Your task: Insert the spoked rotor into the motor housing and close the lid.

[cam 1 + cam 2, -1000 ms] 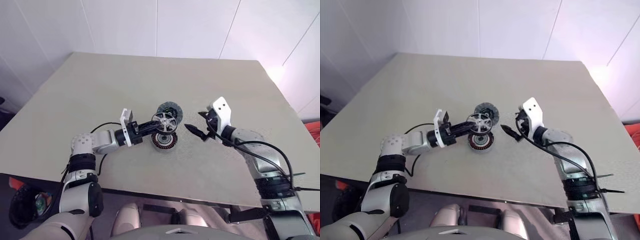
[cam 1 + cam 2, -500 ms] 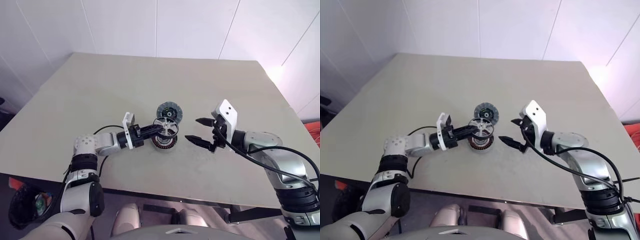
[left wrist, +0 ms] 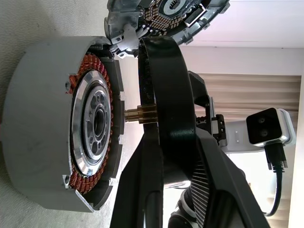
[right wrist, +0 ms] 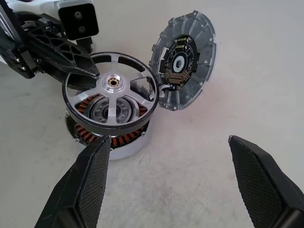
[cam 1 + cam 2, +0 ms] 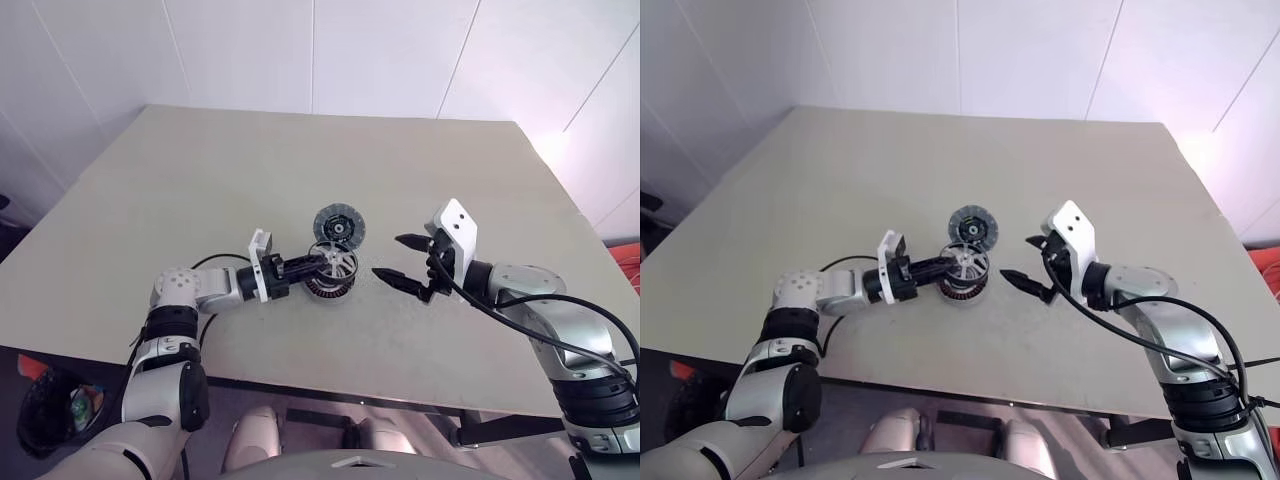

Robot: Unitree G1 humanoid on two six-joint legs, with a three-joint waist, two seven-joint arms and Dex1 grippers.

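Rotor [image 5: 334,264] clamped in left hand [image 5: 312,264], just above housing [image 4: 107,135]; right hand [image 5: 402,258] apart, beside.

I see the spoked rotor [image 4: 111,102], a wheel with a thick black rim and a shiny silver spoked face, sitting level just above the motor housing [image 4: 110,135] and not yet seated: in the left wrist view its brass shaft stub lines up with the housing's silver centre, with a gap between them. The housing, a round grey cup with a ring of copper windings, rests on the worktop [image 5: 200,180] near its middle. The lid [image 4: 183,59], a grey disc with radial ribs and a dark centre, stands tilted on its edge, leaning at the housing's far side.
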